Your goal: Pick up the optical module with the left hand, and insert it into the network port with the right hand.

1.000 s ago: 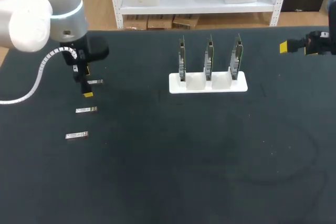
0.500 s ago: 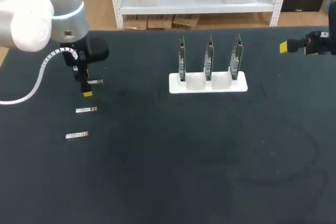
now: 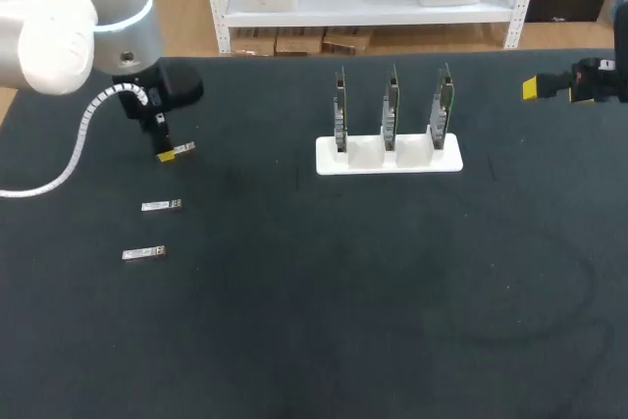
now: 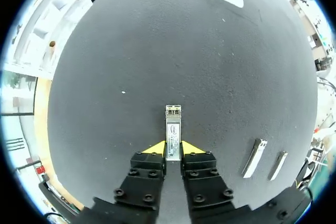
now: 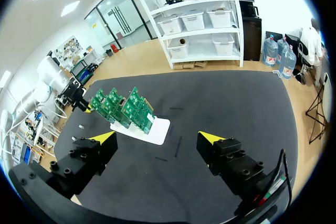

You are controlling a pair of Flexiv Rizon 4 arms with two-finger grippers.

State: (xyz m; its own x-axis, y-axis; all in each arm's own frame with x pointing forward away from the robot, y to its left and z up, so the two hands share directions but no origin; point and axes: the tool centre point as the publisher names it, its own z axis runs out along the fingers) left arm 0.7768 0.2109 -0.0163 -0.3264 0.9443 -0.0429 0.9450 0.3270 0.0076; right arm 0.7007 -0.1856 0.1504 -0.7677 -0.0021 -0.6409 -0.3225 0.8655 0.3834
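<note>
Held the slim silvery metal optical module (image 4: 172, 124) clenched in the left tool (image 4: 172, 148), one yellow tip pressed to each long side of its rear end, the front end sticking out ahead. From the head view, found that left tool (image 3: 167, 154) and its optical module (image 3: 183, 149) far to the left of the white plastic stand (image 3: 389, 155), about level with it. Could not tell whether the module touched the black matte surface (image 3: 343, 321) or hung just above it.

Noted two more silvery modules lying flat on the surface, also far left of the stand and nearer the robot than it: the first module (image 3: 161, 206) and the second module (image 3: 143, 254), roughly parallel, apart from each other.

Noted three green circuit boards (image 3: 391, 105) standing upright in the stand, side by side.

Had the right tool (image 5: 157, 138) released, fingers spread wide, facing the stand. From the head view, placed that right tool (image 3: 535, 88) well to the right of the stand and a little behind it.
</note>
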